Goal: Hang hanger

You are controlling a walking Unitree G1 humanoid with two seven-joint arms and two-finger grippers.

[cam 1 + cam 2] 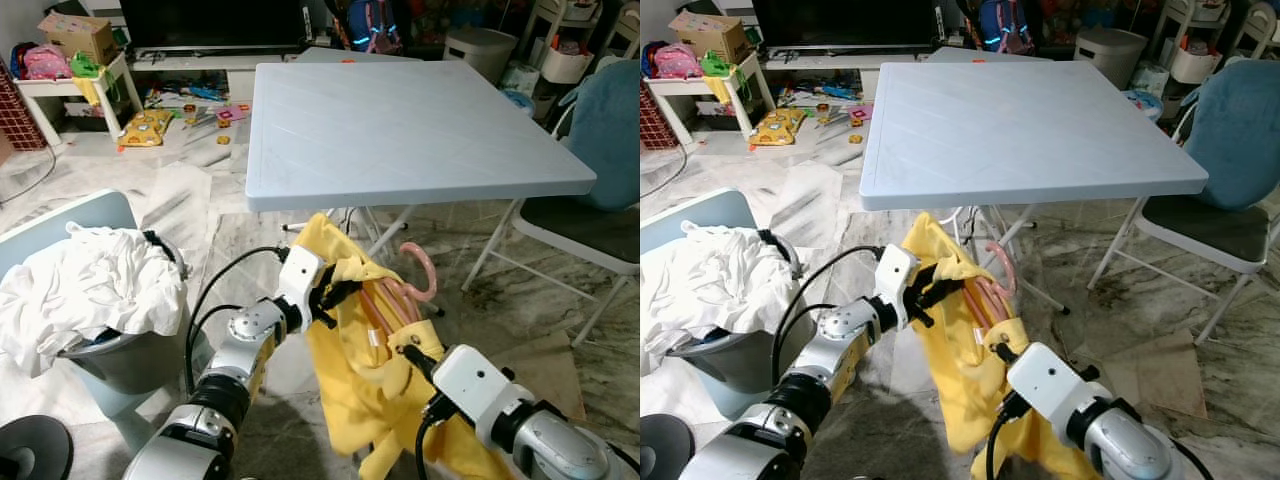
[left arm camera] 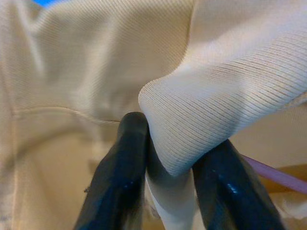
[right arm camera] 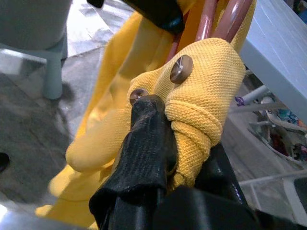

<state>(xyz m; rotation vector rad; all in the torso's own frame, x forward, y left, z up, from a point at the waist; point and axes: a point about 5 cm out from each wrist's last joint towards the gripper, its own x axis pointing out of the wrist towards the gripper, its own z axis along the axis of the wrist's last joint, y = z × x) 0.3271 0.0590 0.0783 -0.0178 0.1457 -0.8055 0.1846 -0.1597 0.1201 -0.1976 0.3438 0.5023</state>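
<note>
I keep the yellow shirt (image 1: 350, 370) spread below the worktop (image 1: 400, 130) edge: left claw (image 1: 328, 298) pinches its upper fold, right claw (image 3: 168, 158) clamps the buttoned edge, leaving the pink hanger (image 1: 415, 280) inside it.

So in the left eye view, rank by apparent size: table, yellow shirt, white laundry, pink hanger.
1. Table, largest by far.
2. Yellow shirt, though the grippers hide part of it.
3. White laundry.
4. Pink hanger, smallest; mostly inside the shirt.

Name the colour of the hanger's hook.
Pink; the hook shows best in the left eye view.
</note>
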